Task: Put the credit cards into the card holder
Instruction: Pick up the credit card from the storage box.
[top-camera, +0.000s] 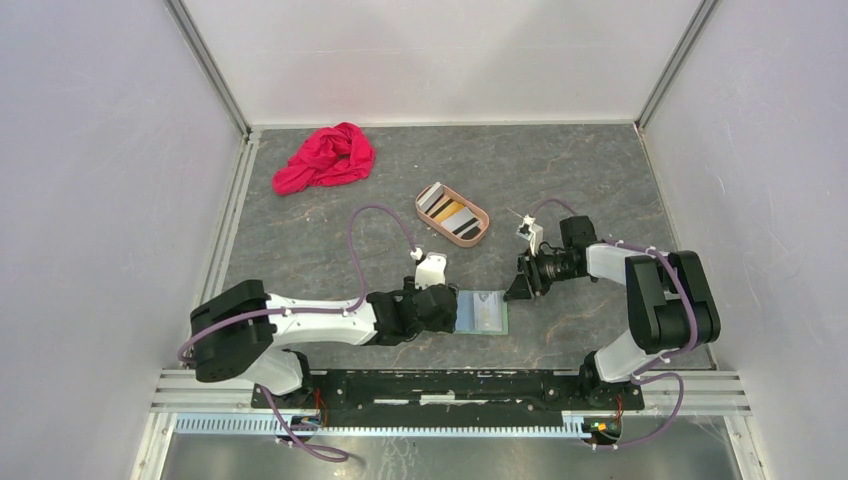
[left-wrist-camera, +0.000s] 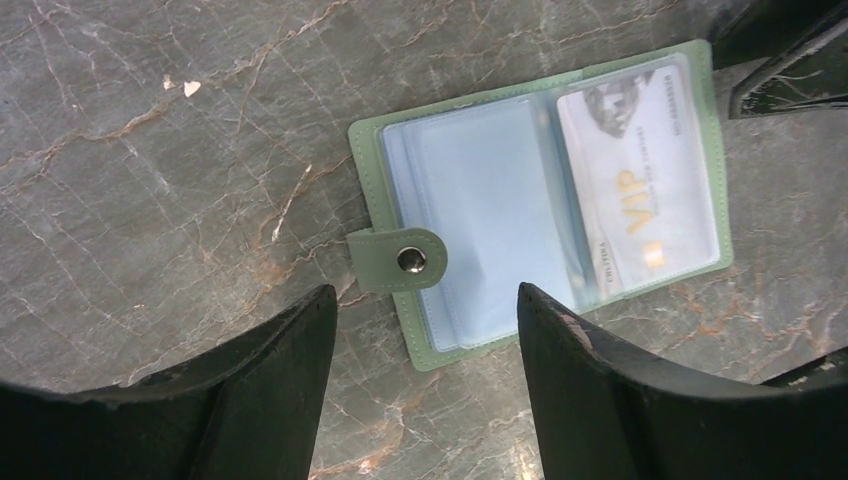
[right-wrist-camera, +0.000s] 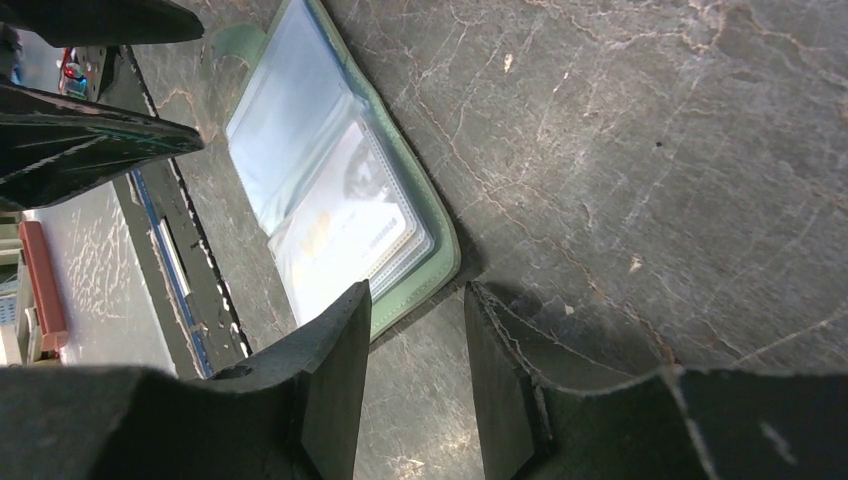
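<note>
Holder (top-camera: 484, 312): open flat on table (top-camera: 600, 170), near front edge, between both grippers; blue pockets facing up, ready for loading.
Snap tab (left-wrist-camera: 400, 260): folded over left page's outer edge, at 9 o'clock on holder.
Loaded card (left-wrist-camera: 640, 180): pale, marked VIP, seated in right-hand pocket; left pocket looks bare.
Other cards (top-camera: 445, 208): heaped in tan tray (top-camera: 476, 236), at 11 o'clock from holder, well apart from it.
Left gripper (top-camera: 455, 310): at holder's 9 o'clock, just beside tab edge; jaws spread wide, nothing in them; hovering over tab side, probably to pin that page and stop holder folding shut.
Right gripper (top-camera: 520, 290): at holder's 1 o'clock, low over table; jaws about half apart, nothing between them; holder's corner just off its fingertips (right-wrist-camera: 340, 330), not touching as far as visible.
Stage: judged early, one card in, several waiting in tray.
Next move: likely right arm to tray, being nearer; thin flat cards hard to pinch, tray wall perhaps useful for tipping one up.
Risk: light holder apt to slide or flip closed under a pushed card, hence need for left-side bracing.
Cloth (top-camera: 325, 157): red, bunched at far 11 o'clock, out of play.
</note>
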